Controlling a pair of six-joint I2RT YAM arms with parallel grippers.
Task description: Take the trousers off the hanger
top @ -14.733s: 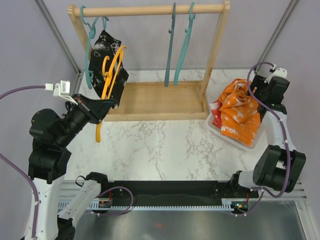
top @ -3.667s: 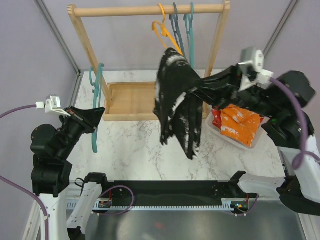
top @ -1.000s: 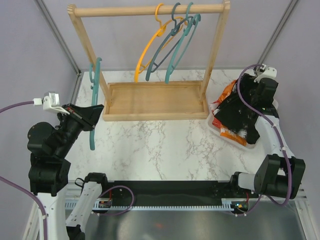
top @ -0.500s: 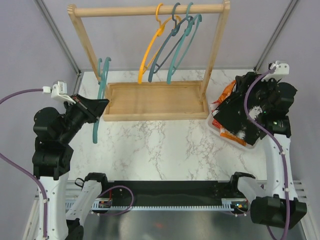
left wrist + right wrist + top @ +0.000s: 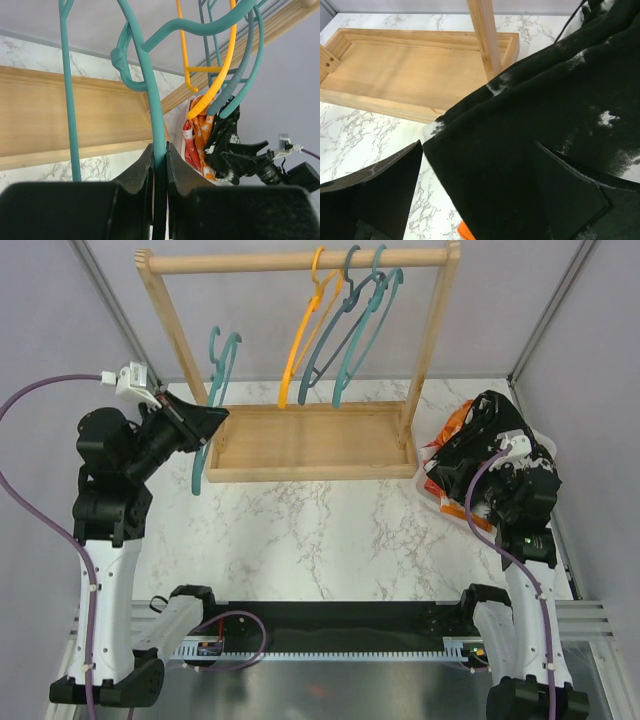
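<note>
Right claw (image 5: 479, 145) hangs spread wide just above the black trousers (image 5: 480, 435), gripping nothing as far as I can see; its fingers are apart with cloth lying loose beneath them. That pair lies on top of the pile at the table's (image 5: 320, 530) right edge, with orange trousers (image 5: 457, 422) peeking out beneath; the other pairs I can't make out. Further in, my left claw (image 5: 160, 150) is clamped on the stem of a bare teal hanger (image 5: 197, 475), held up beside the rack's left post with its hook below the rail (image 5: 250, 261). At the back, an orange hanger (image 5: 296, 360) and two others hang empty on that rail. By my reading, no trousers are left on any hanger, so the step in hand is putting this last hanger back. Next I'd raise the left arm until the hook clears the rail, carry it over the free stretch near the post, lower until it catches, and only then open. I'd lift the right arm straight up first so it doesn't snag the cloth.
</note>
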